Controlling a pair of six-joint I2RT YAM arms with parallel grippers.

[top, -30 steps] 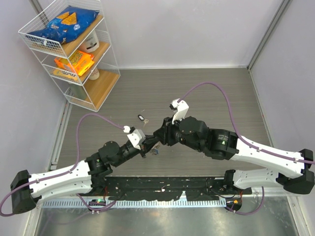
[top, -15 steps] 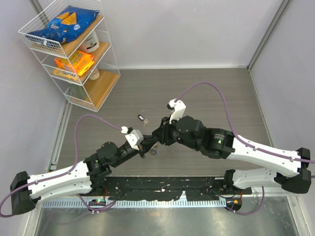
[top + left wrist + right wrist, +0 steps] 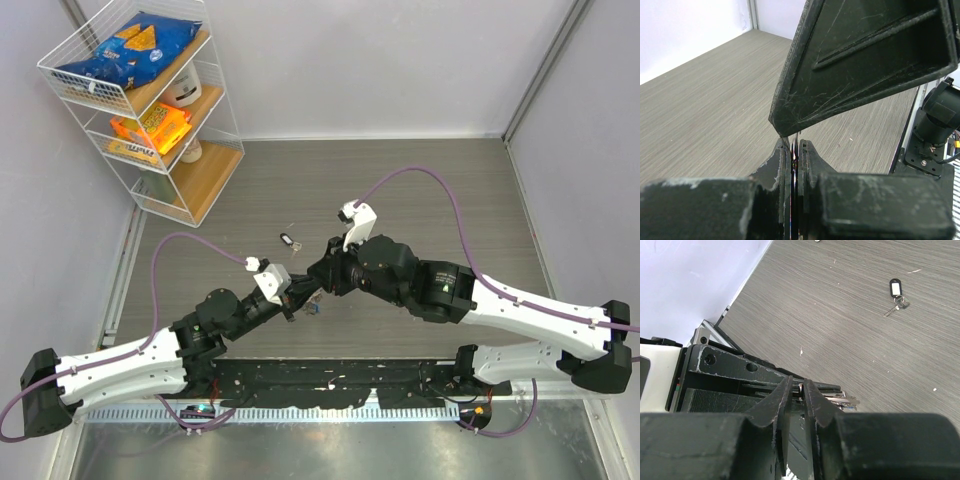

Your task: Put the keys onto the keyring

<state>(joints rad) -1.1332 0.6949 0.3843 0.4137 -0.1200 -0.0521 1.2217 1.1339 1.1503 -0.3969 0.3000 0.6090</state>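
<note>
My left gripper [image 3: 300,297] [image 3: 795,150] is shut on a thin silvery piece seen edge-on, which looks like the keyring [image 3: 797,141]. My right gripper [image 3: 321,281] [image 3: 800,388] meets it tip to tip. Its jaws stand narrowly apart around a small bit of the metal ring [image 3: 801,387], with a slit left on one side. Flat silvery keys [image 3: 845,399] stick out sideways from the left gripper's fingers, and a blue bit [image 3: 314,308] shows below them. Another of the keys, with a dark tag [image 3: 288,240] [image 3: 895,288], lies loose on the table beyond both grippers.
A white wire shelf rack [image 3: 150,105] with snack bags and jars stands at the back left. Purple cables [image 3: 430,180] arch over both arms. The table [image 3: 440,220] is grey wood grain, walled at the back and sides.
The right gripper's jaws have narrowed around the ring. The right wrist has shifted slightly left toward the left gripper. The left arm keeps its grip and barely moves.
</note>
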